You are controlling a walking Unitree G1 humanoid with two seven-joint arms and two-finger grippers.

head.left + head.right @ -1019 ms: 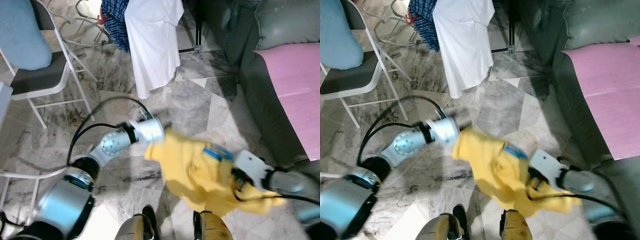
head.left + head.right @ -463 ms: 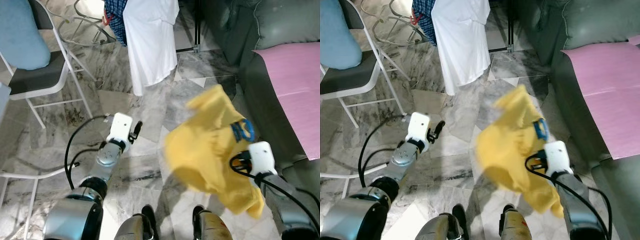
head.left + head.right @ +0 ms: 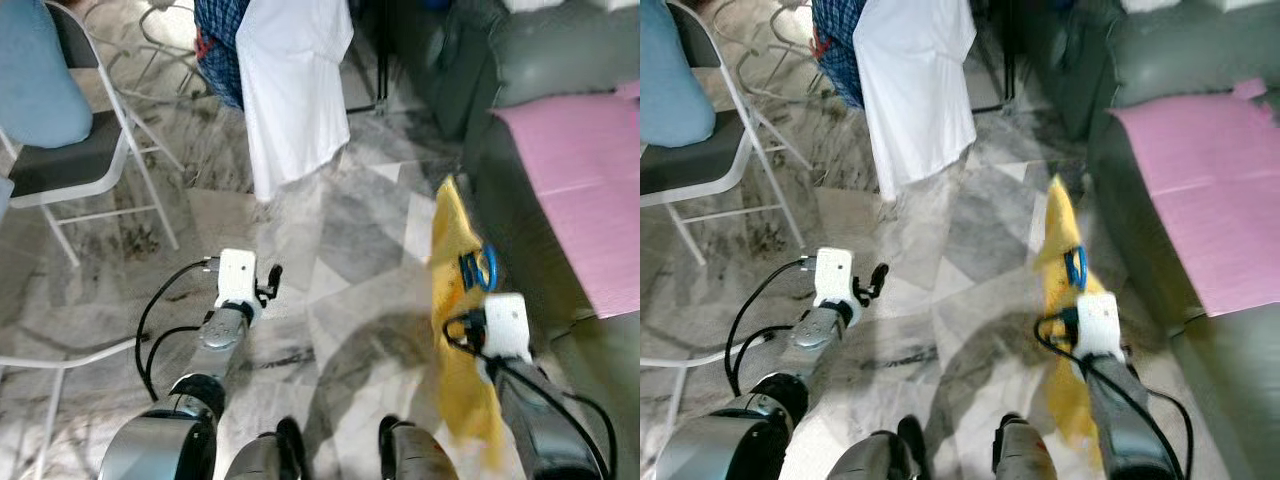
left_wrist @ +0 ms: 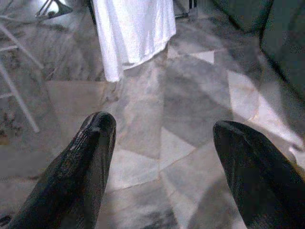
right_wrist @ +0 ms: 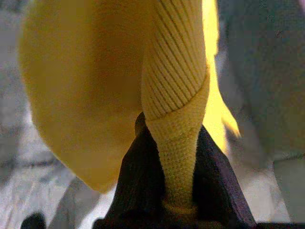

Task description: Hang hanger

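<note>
— Shirt location? Yellow shirt [image 3: 455,300] hung at four o'clock, its ribbed collar clamped in the right hand [image 5: 174,157].
— Left hand [image 4: 162,167]?
— Empty at eight o'clock, fingers [image 4: 86,167] spread above the marble floor [image 3: 350,240].

Both eye views look steeply down from the head at the marble floor [image 3: 340,250], sharing the white shirt [image 3: 295,85] and sofa [image 3: 1160,60]. Left wrist cam faces forward low over that same floor and shirt. Right wrist cam is jammed right up against yellow cloth [image 5: 176,95].
</note>
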